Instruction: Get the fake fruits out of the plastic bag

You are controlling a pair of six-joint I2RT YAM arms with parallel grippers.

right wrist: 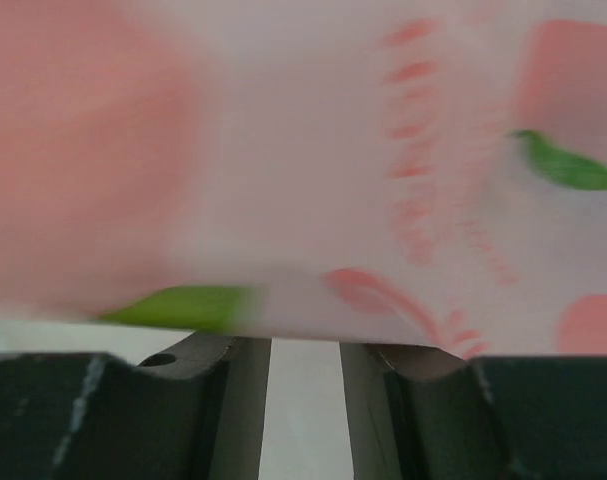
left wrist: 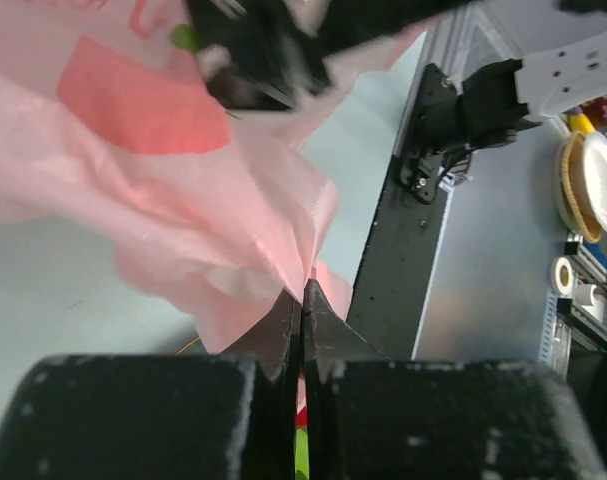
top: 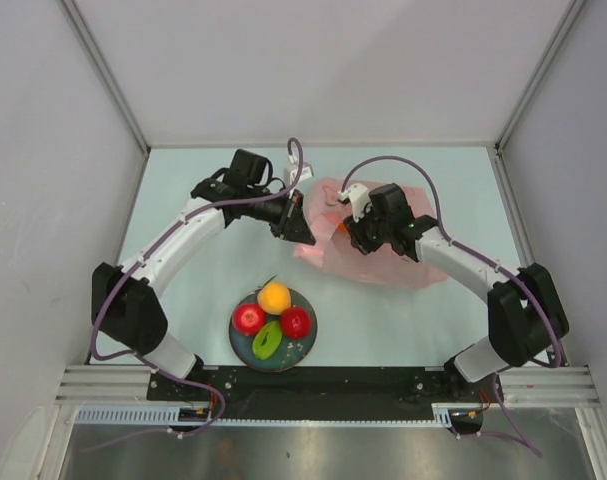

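I'm opening the plastic bag [left wrist: 173, 210]: left pincer [left wrist: 303, 292] clamped on its edge, right pincer [right wrist: 305, 348] half-apart against it, hold unclear; next I'd spread the mouth.

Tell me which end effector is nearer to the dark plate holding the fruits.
Left, narrowly. The left end effector sits almost straight beyond the plate, shut on the edge of the pink bag; the right end effector is farther right, over the bag.

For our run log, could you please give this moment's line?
left gripper shut on plastic bag | right gripper open at bag | four fake fruits on plate
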